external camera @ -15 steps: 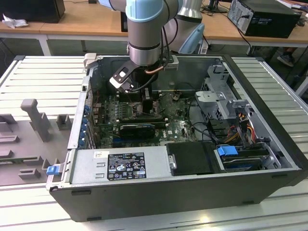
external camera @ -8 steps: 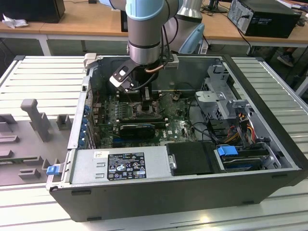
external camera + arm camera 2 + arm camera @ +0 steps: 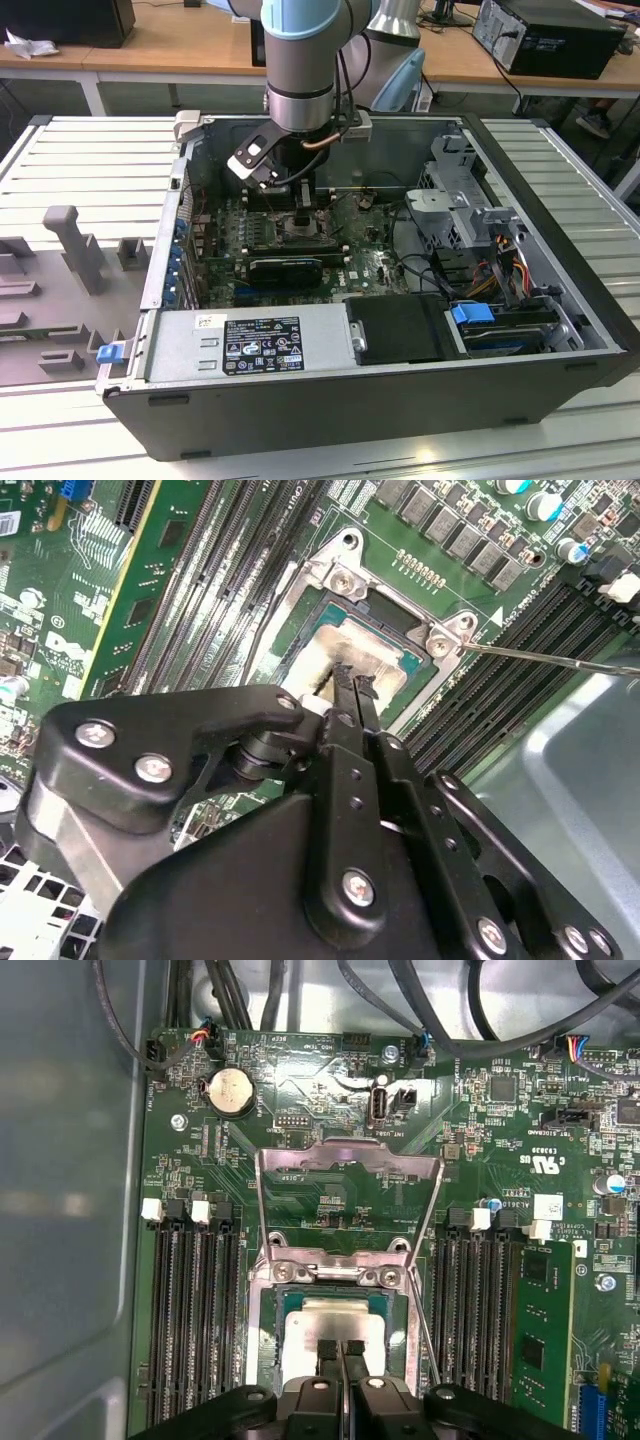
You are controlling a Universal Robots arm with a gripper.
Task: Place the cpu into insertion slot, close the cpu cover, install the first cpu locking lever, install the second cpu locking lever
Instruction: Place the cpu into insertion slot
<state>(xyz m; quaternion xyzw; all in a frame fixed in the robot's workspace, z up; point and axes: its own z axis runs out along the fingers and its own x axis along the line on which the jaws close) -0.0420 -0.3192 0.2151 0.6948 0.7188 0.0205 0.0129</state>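
Note:
The cpu [image 3: 330, 1315], a flat silver-topped chip, lies inside the insertion slot [image 3: 266, 1295], a square socket with a silver rim. In the second wrist view the cpu [image 3: 338, 645] sits in that same slot [image 3: 345, 580]. My gripper [image 3: 339, 1349] is shut, its two black tips together over the chip's top [image 3: 346, 680]; whether they touch it I cannot tell. The cpu cover [image 3: 345, 1155], a silver frame with a cut-out centre, stands swung up beyond the socket. A thin lever wire [image 3: 424, 1325] runs beside the slot. In the exterior view my gripper [image 3: 300, 205] hangs low over the motherboard.
Long black memory slots [image 3: 195, 1310] flank the socket on both sides. Cables [image 3: 480, 1020] cross the board's far edge, and a grey case wall [image 3: 60, 1210] stands close by. The power supply [image 3: 250, 345] and drive cage [image 3: 470, 215] fill the rest of the open case [image 3: 560, 330].

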